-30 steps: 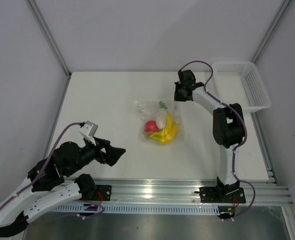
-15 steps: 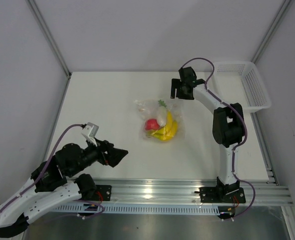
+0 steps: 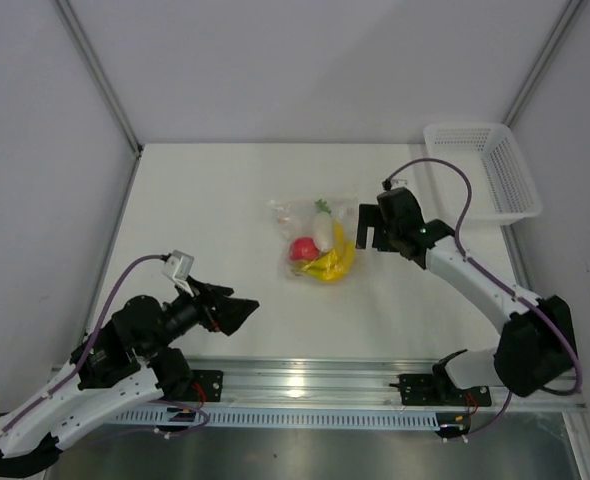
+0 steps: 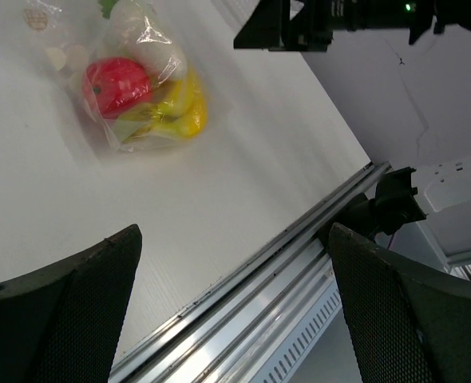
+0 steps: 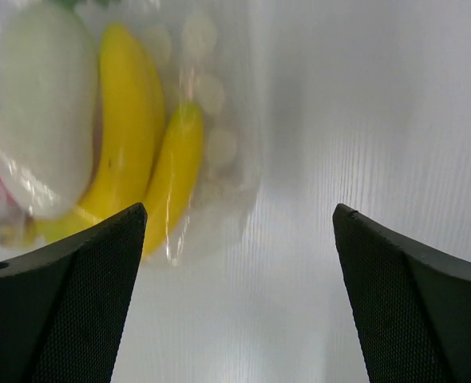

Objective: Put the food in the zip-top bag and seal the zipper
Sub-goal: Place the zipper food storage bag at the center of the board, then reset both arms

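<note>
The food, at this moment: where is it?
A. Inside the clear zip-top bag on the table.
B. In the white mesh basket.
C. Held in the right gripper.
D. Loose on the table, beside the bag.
A: the banana bunch, red fruit and radish lie together under the crinkly plastic of the zip-top bag, which rests on the table, away from the basket.
</note>
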Tool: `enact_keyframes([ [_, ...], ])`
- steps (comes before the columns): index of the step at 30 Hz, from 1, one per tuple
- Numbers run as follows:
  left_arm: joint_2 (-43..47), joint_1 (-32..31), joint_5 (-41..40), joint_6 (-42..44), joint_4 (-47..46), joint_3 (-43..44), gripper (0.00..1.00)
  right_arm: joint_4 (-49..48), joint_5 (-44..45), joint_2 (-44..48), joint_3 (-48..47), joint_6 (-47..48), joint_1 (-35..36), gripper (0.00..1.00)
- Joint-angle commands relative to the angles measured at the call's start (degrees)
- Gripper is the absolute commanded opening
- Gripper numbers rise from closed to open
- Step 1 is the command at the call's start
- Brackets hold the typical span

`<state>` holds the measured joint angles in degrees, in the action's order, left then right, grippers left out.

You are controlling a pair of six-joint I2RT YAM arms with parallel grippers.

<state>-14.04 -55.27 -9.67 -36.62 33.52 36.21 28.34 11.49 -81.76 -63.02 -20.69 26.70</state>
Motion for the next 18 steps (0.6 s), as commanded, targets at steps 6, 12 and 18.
enact_keyframes([
  [6,1.56,-0.02,0.62,0.41,-16.80,-8.60,1.00,6.98,11.19,22.74,14.41,-16.38,12.23,0.99],
  [12,1.82,0.86,2.64,-0.47,-22.00,-13.09,1.00,8.40,11.98,33.93,22.49,-26.41,20.84,0.99],
  [18,4.81,2.44,8.61,-2.57,-28.68,-18.70,0.99,11.91,13.21,38.60,24.18,-30.19,24.10,1.00],
])
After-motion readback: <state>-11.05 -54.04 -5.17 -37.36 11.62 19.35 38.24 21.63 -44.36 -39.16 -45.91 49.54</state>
